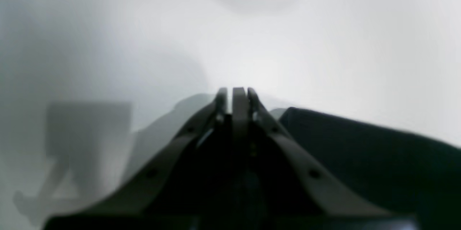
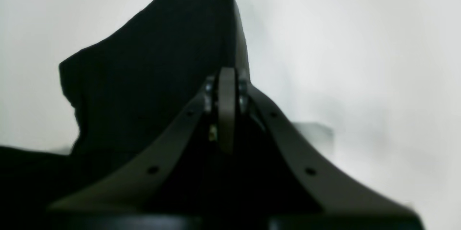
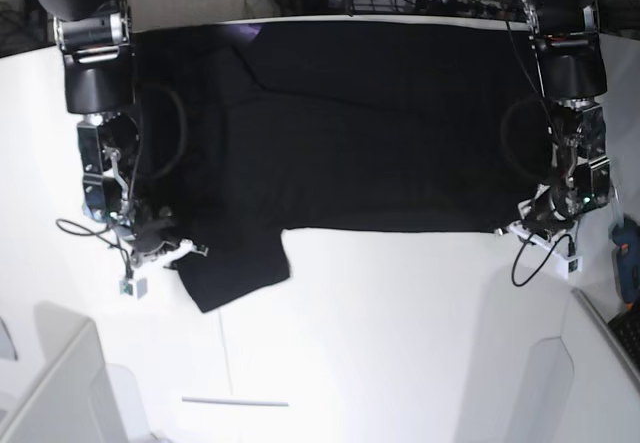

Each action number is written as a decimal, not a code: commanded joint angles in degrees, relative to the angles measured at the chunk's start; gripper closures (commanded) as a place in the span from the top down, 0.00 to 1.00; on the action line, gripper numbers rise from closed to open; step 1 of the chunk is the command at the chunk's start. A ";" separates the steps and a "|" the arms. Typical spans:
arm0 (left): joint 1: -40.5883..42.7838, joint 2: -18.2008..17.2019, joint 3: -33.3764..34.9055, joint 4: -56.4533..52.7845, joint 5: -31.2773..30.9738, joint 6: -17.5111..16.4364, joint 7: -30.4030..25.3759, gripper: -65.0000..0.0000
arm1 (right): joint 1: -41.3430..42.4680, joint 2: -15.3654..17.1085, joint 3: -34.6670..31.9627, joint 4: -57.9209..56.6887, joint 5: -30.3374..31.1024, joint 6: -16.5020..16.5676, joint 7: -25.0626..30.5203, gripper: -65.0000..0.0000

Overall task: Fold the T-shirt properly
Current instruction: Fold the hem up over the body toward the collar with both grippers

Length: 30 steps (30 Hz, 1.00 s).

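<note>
The T-shirt [image 3: 360, 123] lies spread, plain black face up, on the white tabletop [image 3: 400, 333] between both hands. The left hand [image 1: 239, 94] is closed at its hem corner; the right hand [image 2: 227, 78] pinches the sleeve edge

A white table [image 3: 400, 323] carries the black T-shirt [image 3: 370, 123] spread flat.
</note>
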 commanded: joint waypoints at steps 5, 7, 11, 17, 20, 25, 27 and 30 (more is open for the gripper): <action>1.52 -1.11 -4.81 7.32 0.03 -0.72 2.62 0.00 | -2.05 1.11 3.97 6.17 -0.02 0.01 1.30 0.00; 2.84 -1.19 -5.07 9.87 -0.06 -0.72 3.06 0.00 | -3.72 1.11 5.11 8.55 0.07 0.01 1.21 0.00; 5.13 -1.19 -5.16 13.74 -0.06 -0.81 4.55 0.00 | -6.45 1.11 6.87 12.77 0.16 0.01 -0.54 0.00; 9.08 -1.11 -6.39 20.07 -0.15 -0.81 5.43 0.00 | -10.67 0.75 10.82 20.77 0.16 0.10 -4.76 0.00; 11.19 -1.19 -8.94 22.27 -2.87 -0.90 5.43 0.00 | -12.43 0.75 12.40 23.93 0.16 0.10 -7.14 0.00; 15.24 -3.66 -10.87 22.80 -15.36 -0.81 5.43 0.00 | -16.12 0.58 14.87 29.56 0.24 0.10 -10.04 0.00; 16.47 -4.71 -10.96 22.80 -19.14 -0.81 5.43 0.00 | -17.88 0.58 15.48 31.93 0.24 0.10 -10.57 0.00; 18.76 -6.64 -10.96 22.97 -24.33 -0.81 5.43 0.00 | -20.87 0.58 17.06 35.10 0.33 0.10 -10.57 0.00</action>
